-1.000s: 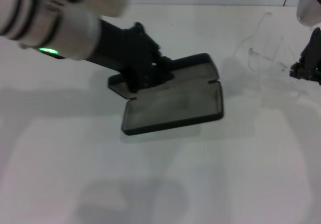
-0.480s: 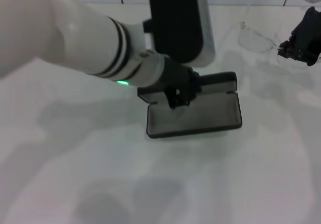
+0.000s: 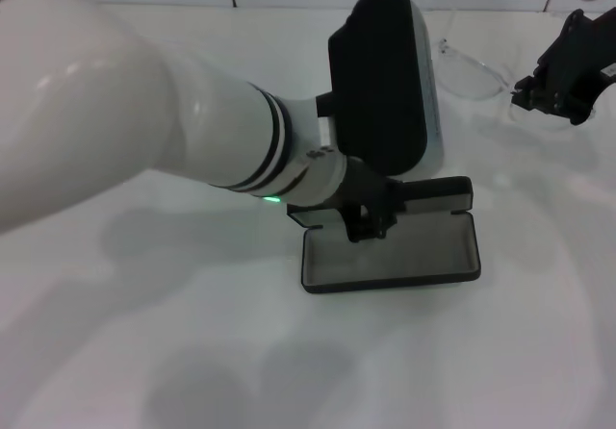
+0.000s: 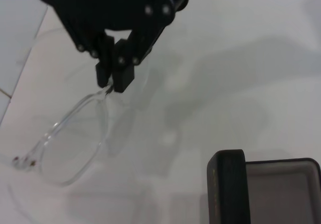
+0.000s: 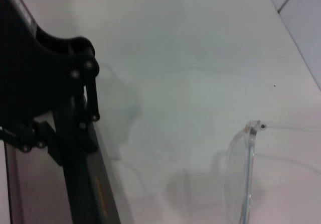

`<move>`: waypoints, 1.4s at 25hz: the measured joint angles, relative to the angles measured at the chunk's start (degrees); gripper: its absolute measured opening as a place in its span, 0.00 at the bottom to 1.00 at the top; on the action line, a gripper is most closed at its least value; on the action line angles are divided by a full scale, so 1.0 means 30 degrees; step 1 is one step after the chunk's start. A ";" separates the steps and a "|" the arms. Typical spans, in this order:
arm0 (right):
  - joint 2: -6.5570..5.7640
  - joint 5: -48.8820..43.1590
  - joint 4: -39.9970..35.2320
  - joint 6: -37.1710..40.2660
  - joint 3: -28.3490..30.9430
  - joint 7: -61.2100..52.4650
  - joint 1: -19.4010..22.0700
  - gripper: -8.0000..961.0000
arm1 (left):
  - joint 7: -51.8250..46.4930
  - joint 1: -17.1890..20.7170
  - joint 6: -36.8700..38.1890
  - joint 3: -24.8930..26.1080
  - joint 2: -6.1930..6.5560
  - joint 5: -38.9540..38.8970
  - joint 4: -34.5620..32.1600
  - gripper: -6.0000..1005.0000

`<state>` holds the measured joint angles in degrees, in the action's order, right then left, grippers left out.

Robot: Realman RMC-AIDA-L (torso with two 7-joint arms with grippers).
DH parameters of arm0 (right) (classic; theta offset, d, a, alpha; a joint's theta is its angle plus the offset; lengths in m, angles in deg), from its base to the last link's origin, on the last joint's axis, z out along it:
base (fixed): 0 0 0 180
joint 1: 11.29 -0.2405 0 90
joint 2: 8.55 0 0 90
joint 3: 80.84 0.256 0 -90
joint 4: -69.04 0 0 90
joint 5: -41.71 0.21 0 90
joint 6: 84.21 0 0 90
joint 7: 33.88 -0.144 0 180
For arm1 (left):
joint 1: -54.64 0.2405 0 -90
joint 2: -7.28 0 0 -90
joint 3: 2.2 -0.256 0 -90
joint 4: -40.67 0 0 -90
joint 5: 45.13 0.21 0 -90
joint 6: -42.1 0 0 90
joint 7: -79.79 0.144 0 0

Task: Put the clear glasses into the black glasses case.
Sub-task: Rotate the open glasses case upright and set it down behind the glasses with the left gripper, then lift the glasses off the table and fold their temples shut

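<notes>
A: Item one, the black glasses case (image 3: 390, 256). Where do you have it?

B: On the counter (image 3: 192, 352), lying open, grey lining up, lid tilted back toward the far side. Your left gripper (image 3: 369, 219) sits at the hinge edge; its fingers look pinched on the lid, though the forearm hides most of the contact, so treat that as probable only.

A: Item two, the clear glasses (image 4: 70, 138)?

B: Far right of the counter, well apart from the case. Your right gripper (image 4: 114, 76) has its fingers (image 4: 123, 78) closed on the frame at the bridge between the lenses (the left wrist view shows this best). The rest of the frame appears to trail down toward the counter.

A: Handling notes for this step?

B: Keep the left gripper steady so the lid stays back. Bring the glasses across high enough to clear the case wall, turn them so the frame lies along the tray, lower gently, and release only once the lenses rest on the lining. The grip is near the centre, but you should still expect swing.
</notes>
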<state>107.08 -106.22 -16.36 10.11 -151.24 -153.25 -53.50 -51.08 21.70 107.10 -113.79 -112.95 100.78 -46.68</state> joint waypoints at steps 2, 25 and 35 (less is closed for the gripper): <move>0.0016 0.0017 -0.0014 0.0044 -0.0014 -0.0024 -0.0008 0.06 | -0.0086 0.0013 -0.0362 -0.0354 -0.0008 0.0013 0.0104 0.28; -0.0035 0.0161 -0.0097 -0.0028 0.0146 0.0034 0.0271 0.06 | -0.0779 -0.0210 -0.2656 -0.2937 -0.0055 0.1451 0.0829 0.29; -0.0066 0.0448 -0.0097 -0.0057 0.0178 0.0071 0.0327 0.06 | -0.0843 -0.0058 -0.2592 -0.2870 -0.0023 0.1404 -0.0040 0.34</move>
<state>106.89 -104.87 -16.65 9.94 -150.70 -153.04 -52.52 -53.60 21.53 99.32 -122.40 -113.02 105.00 -46.80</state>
